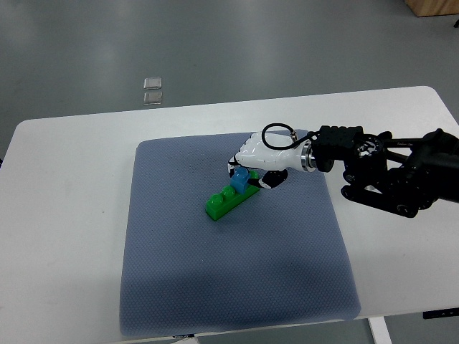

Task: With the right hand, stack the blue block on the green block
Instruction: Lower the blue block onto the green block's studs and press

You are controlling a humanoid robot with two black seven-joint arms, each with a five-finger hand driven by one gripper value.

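Note:
A long green block (227, 201) lies diagonally on the grey-blue mat (229, 272). A small blue block (240, 179) rests on the green block's upper right end. My right hand (251, 170), white with black joints, comes in from the right and has its fingers curled around the blue block from above and behind. The hand hides part of the blue block. The left arm does not show.
The mat covers the middle of a white table (64, 215). Two small clear squares (152, 89) lie on the grey floor beyond the table's far edge. The black forearm (387, 172) stretches over the table's right side.

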